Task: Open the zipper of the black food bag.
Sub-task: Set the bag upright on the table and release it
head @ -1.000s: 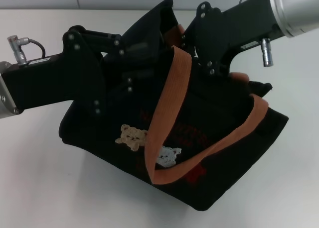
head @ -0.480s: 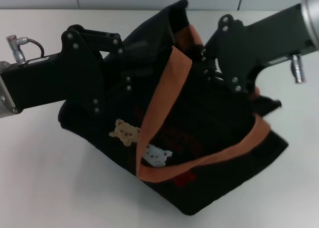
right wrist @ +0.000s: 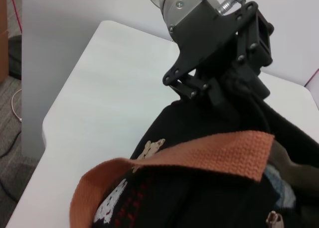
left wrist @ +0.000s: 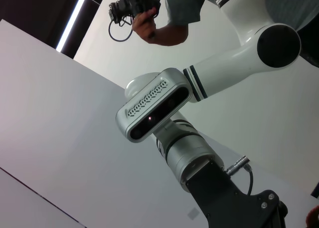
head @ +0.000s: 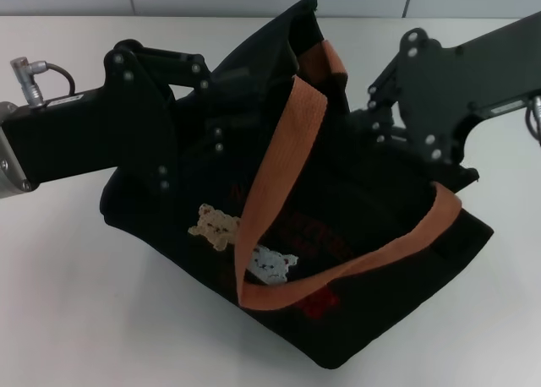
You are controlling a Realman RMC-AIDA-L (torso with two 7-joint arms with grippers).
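Two grippers are at the black food bag, which lies on the white table in the middle of our head view, leaning over on its side with its mouth turned away from us. On the front face we see a tan bear and a white bear beside it, with red lettering around them. One orange-brown handle makes a long loop over this face; the second one shows only a little at the upper edge.

Our left gripper comes from the left side and is pressed on the upper left corner of the bag. Its fingers are black against the black fabric, so we cannot tell if they are apart or closed on the cloth. In the right wrist view the same gripper sits on the corner of the bag, with the handle loop in front.

Our right gripper reaches in from the right, at the upper edge of the bag, near the second handle. Its fingertips are also lost in the dark fabric, and we cannot tell how they stand.

The left wrist view shows our right arm with its wrist camera and black gripper, and a person's hand holding a camera.
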